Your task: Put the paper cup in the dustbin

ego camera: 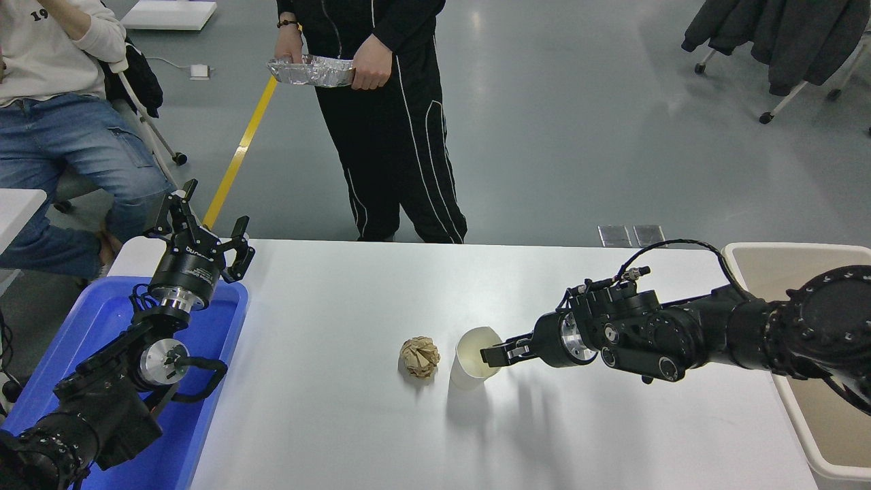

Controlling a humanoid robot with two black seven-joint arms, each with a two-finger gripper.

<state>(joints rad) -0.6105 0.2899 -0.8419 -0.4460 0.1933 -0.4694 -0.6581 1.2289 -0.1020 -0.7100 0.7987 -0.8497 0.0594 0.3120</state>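
Observation:
The white paper cup [471, 364] is tilted, with its cream inside facing up, at the table's middle. My right gripper [491, 354] reaches in from the right and is shut on the cup's right rim, one finger inside and one outside. The beige dustbin [795, 416] stands at the table's right end, partly hidden behind my right arm. My left gripper [204, 223] is parked open at the lower left.
A crumpled brown paper ball [420, 356] lies just left of the cup. A blue plastic bin [221, 325] sits under my left arm. A person holding a foil tray [309, 70] stands at the far side. Another person sits at the far left.

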